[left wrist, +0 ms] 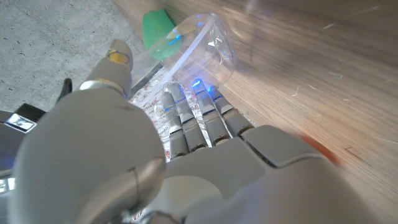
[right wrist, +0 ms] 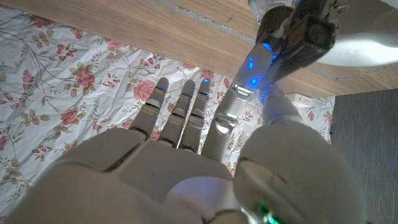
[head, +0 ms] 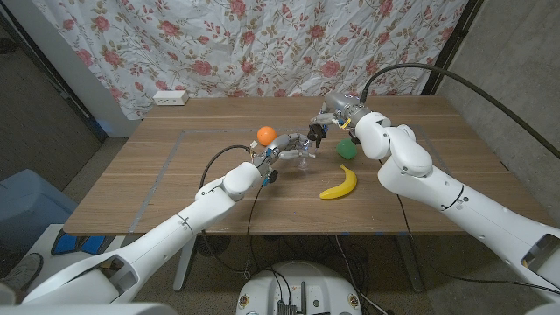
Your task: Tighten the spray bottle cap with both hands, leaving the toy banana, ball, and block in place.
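Bottle: the clear spray bottle (head: 303, 155) sits near the middle of the wooden table (head: 157, 192), and every place below is given relative to it
Left hand: the left hand (head: 278, 155) touches the bottle's left side, fingers curled round the clear body (left wrist: 208, 50), probably to steady it while the cap is turned
Right hand: the right hand (head: 328, 122) hovers just behind and to the right of the bottle; in the right wrist view its thumb and index finger are at the black spray head
Cap: too small to make out
Ball: the orange ball (head: 266, 135) lies just behind-left of the bottle
Block: the green block (head: 346, 150) stands to the bottle's right, beside the right arm
Banana: the toy banana (head: 339, 184) lies in front-right
Stage: bottle braced, twisting hand already on the spray head
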Motion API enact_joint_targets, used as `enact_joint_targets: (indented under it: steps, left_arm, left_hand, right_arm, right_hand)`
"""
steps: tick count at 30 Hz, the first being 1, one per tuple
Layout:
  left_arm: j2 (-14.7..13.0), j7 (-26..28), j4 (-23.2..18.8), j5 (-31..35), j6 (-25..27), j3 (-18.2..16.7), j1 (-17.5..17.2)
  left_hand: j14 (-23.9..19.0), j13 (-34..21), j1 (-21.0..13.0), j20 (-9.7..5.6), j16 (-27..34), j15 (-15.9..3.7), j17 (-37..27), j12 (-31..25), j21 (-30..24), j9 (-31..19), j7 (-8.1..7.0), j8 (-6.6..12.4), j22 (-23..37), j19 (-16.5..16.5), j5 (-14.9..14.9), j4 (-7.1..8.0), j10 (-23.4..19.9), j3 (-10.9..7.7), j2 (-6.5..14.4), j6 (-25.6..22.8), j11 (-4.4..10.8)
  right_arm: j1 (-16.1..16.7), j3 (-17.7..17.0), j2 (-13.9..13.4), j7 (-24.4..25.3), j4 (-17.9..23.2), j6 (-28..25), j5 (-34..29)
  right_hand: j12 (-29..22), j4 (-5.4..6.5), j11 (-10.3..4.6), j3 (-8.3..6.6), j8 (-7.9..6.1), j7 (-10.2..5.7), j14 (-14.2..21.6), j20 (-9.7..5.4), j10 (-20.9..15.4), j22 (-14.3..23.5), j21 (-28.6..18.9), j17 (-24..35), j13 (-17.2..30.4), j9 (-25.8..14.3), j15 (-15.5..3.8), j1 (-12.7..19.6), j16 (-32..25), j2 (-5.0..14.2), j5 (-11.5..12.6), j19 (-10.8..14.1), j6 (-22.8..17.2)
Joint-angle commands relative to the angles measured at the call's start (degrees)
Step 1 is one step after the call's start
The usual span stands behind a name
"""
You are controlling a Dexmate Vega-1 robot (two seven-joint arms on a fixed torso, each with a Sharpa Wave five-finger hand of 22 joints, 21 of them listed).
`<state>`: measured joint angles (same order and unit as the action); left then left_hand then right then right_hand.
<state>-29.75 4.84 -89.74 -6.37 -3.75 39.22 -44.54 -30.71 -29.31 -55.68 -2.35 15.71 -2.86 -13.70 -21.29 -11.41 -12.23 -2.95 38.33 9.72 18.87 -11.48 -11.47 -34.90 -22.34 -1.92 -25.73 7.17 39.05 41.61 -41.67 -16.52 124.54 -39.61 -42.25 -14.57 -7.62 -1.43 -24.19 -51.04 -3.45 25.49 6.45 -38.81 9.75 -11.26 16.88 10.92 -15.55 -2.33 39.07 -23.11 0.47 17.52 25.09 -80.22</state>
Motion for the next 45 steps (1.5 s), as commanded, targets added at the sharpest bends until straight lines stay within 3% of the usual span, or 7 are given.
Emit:
enact_joint_targets:
  steps: [1, 5, 13, 14, 21, 38, 45]
  left_arm:
    - [0.43, 0.31, 1.16, 0.47, -1.64, 0.06, 0.4]
    - [0.53, 0.22, 1.54, 0.5, -2.17, 0.05, 0.5]
    - [0.74, 0.38, 2.09, 0.42, -3.2, -0.14, 0.33]
    - [0.76, 0.4, 2.18, 0.38, -3.44, -0.18, 0.29]
    - [0.84, 0.5, 2.37, 0.07, -4.36, -0.51, -0.07]
    - [0.02, -0.88, 1.77, -0.39, -4.44, -0.84, -0.07]
    - [-0.55, -2.26, 1.61, -0.76, -4.22, -0.83, 0.37]
  left_hand:
    - [-0.68, -0.23, 2.13, -3.0, -0.18, -6.51, -0.29, -0.11, 0.03, -0.12, 0.92, 4.95, 0.22, 0.32, -0.17, 1.47, -1.23, -1.94, 9.1, -4.62, 0.94]
    - [-0.7, -0.25, 2.12, -2.98, -0.17, -6.5, -0.31, -0.08, 0.03, -0.11, 0.95, 4.99, 0.22, 0.35, -0.16, 1.48, -1.31, -1.92, 9.11, -4.62, 0.92]
    - [-0.81, -0.3, 2.08, -3.04, -0.14, -6.54, -0.29, 0.02, 0.02, -0.1, 0.86, 5.18, 0.22, 0.42, -0.13, 1.46, -1.38, -1.85, 9.0, -4.89, 0.91]
    - [-0.8, -0.3, 2.08, -3.05, -0.14, -6.55, -0.3, 0.08, 0.03, -0.1, 0.81, 5.21, 0.22, 0.41, -0.12, 1.45, -1.27, -1.82, 8.97, -4.92, 0.95]
    - [-0.8, -0.34, 2.12, -3.14, -0.13, -6.62, -0.3, 0.11, 0.02, -0.09, 0.77, 5.25, 0.22, 0.48, -0.1, 1.47, -1.42, -1.73, 8.86, -4.88, 1.11]
    - [-1.05, -0.44, 2.6, -3.12, -0.16, -6.7, -0.29, 0.22, 0.01, -0.06, 0.66, 5.42, 0.22, 0.62, -0.06, 1.75, -1.74, -1.6, 8.76, -4.87, 0.93]
    - [-1.12, -0.48, 2.93, -3.07, -0.18, -6.59, -0.31, 0.33, 0.02, -0.03, 0.8, 5.47, 0.23, 0.63, -0.05, 1.91, -1.72, -1.58, 8.79, -4.84, 0.87]
  right_arm:
    - [-0.47, 0.32, -1.24, 1.47, 0.89, 0.19, 0.94]
    - [-0.52, 0.0, -1.69, 1.53, 0.91, 0.56, 1.69]
    - [-0.15, -1.12, -3.65, 2.21, 1.75, 1.89, 2.07]
    - [0.04, -1.39, -3.95, 2.53, 1.87, 2.26, 2.18]
    - [-0.16, -2.13, -5.44, 0.1, 3.15, 1.8, 2.48]
    - [1.96, -9.55, -11.21, 1.09, 3.27, 11.81, 13.63]
    - [1.6, -10.7, -13.42, 0.03, 3.45, 14.69, 15.57]
  right_hand:
    - [0.81, 1.88, 0.51, 1.68, 0.37, 0.21, -0.11, 0.42, -0.45, 0.15, -0.07, 0.53, 0.18, 1.07, 1.23, -5.38, -0.25, -0.91, -0.76, 0.54, 1.41]
    - [0.88, 2.85, 1.56, 3.25, 0.96, 0.32, 0.19, 0.26, -1.09, 0.17, -0.23, 0.5, 0.21, 1.82, 1.71, -8.88, -0.13, -2.14, -1.76, 1.14, 2.16]
    - [2.02, 3.45, 2.27, 4.97, 4.15, 0.32, -1.15, 0.9, 0.54, 0.21, 0.05, 0.8, 0.33, 3.71, 2.94, -13.0, 0.69, -3.33, -3.68, 0.71, 7.04]
    - [2.35, 3.26, 2.78, 5.08, 5.66, 0.66, -1.75, 1.25, 1.18, 0.22, 0.1, 0.92, 0.39, 4.48, 3.56, -13.51, 1.01, -3.23, -4.14, 0.51, 9.25]
    - [3.45, 2.29, 3.23, 5.18, 10.65, 0.93, -4.08, 1.56, 4.73, 0.3, -0.03, 1.27, 0.66, 4.83, 5.68, -14.6, 2.29, -2.65, -5.06, 0.52, 18.36]
    - [3.96, 0.18, 5.37, 4.96, 17.21, 2.74, -9.23, 3.78, 12.71, 0.29, 0.68, 1.53, 1.01, 3.6, 7.9, -15.34, 5.22, -1.78, -5.39, -3.56, 32.36]
    - [4.12, -1.67, 5.57, 3.43, 20.8, 2.36, -14.75, 5.39, 19.69, 0.05, 1.28, 1.22, 1.05, 2.65, 10.26, -12.67, 8.12, -0.86, -4.52, -9.67, 40.47]
